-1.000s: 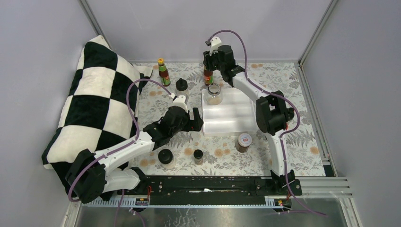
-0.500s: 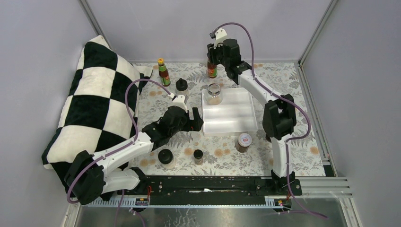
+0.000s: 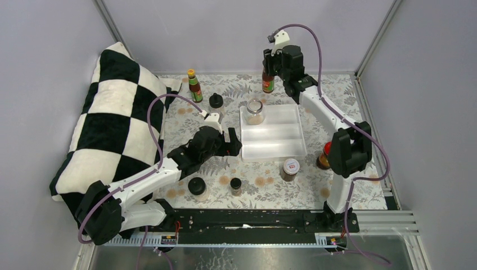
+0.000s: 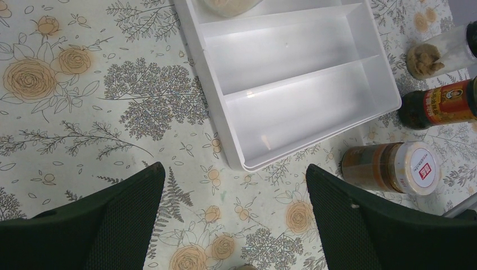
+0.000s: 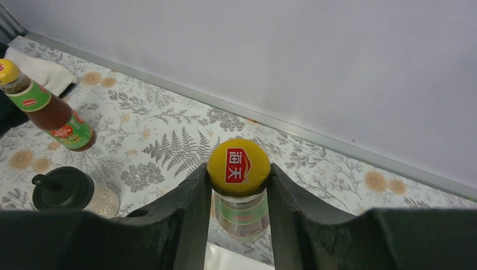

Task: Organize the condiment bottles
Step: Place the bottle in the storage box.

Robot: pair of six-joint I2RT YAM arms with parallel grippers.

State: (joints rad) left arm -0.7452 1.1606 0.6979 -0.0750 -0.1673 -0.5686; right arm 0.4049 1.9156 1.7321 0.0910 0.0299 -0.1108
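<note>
Yellow-capped, green-labelled tall slim red-sauce bottle (image 5: 238, 167): upright, pinched at neck just under cap by right tool (image 3: 269, 73), just beyond far edge of white three-compartment plastic tray (image 3: 274, 147). Clear jar of brown powder (image 3: 255, 111) stands in tray's far compartment. Left tool (image 4: 233, 188) spread wide, holding nothing, over floral bench (image 3: 259, 183) beside tray's left edge.

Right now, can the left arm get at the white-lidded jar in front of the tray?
Probably yes: its open fingers hover beside the tray, and only bare tablecloth lies between them and the jar.
</note>
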